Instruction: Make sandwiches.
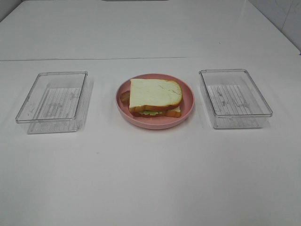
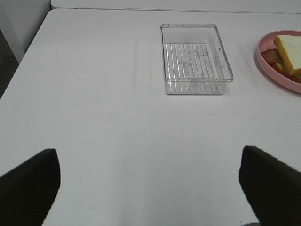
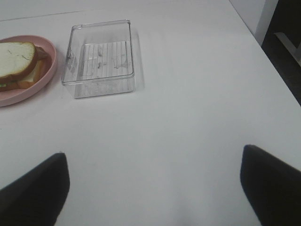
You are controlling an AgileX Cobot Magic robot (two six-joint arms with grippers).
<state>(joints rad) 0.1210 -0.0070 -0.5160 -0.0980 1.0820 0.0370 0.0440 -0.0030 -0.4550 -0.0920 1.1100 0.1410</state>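
A stacked sandwich (image 1: 155, 97) lies on a round pink plate (image 1: 188, 101) at the table's middle: white bread with brown crust on top, green lettuce and brown bacon peeking out at the edges. It also shows in the left wrist view as the sandwich (image 2: 290, 52) and in the right wrist view as the sandwich (image 3: 19, 63). Neither arm appears in the exterior high view. My left gripper (image 2: 150, 188) is open over bare table, far from the plate. My right gripper (image 3: 155, 188) is open too, with nothing between its fingers.
An empty clear plastic tray (image 1: 52, 101) stands left of the plate, and another clear tray (image 1: 235, 98) stands right of it. A table seam runs across behind them. The table's left edge (image 2: 28, 52) and right edge (image 3: 263, 52) show in the wrist views.
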